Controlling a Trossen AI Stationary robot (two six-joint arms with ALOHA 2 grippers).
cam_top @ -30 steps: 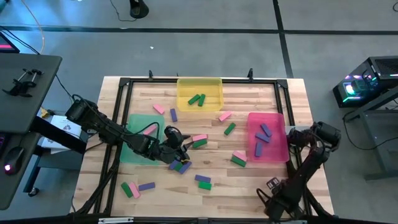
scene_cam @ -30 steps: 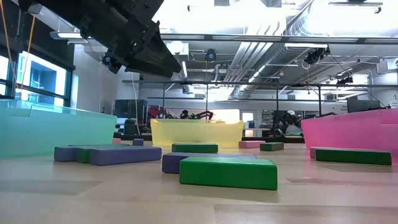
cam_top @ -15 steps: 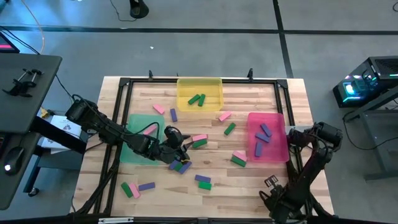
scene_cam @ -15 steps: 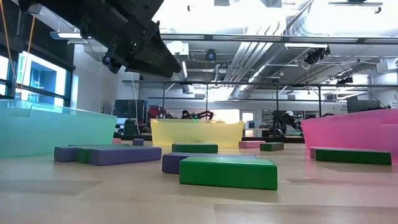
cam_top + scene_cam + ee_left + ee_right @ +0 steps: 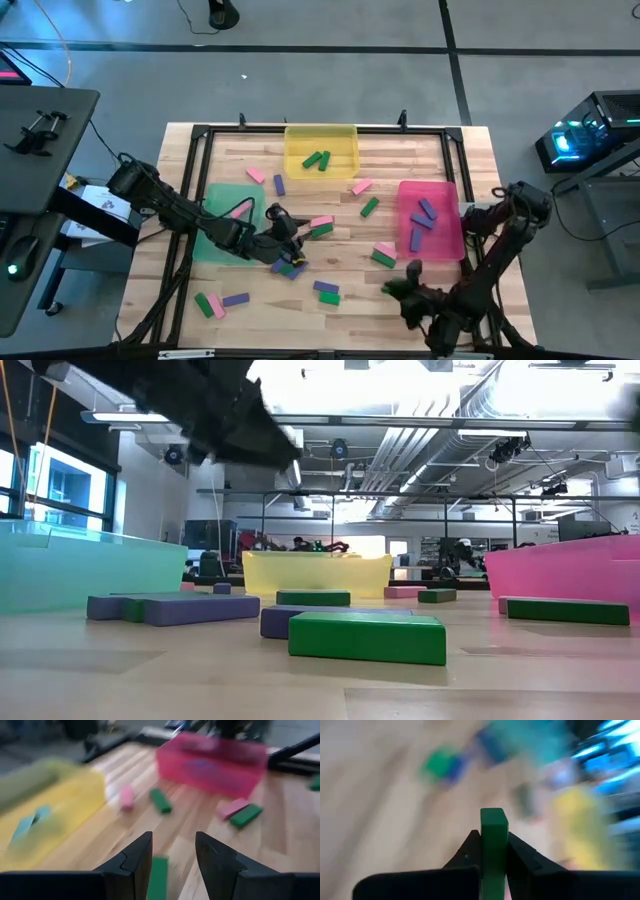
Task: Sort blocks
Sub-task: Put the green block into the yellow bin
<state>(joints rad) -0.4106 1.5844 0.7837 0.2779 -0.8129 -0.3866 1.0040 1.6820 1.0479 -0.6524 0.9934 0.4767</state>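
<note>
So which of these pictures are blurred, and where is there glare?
Right wrist view: the background is smeared by motion, and only the green block in the right pincer is sharp. Left wrist view: soft everywhere, the yellow tray most. High view: the right arm is smeared. Low view: the ceiling lights glare white.

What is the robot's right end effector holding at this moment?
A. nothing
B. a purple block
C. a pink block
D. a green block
D: the right wrist view shows a green block standing upright, clamped between the dark fingers of the right end effector.
</note>
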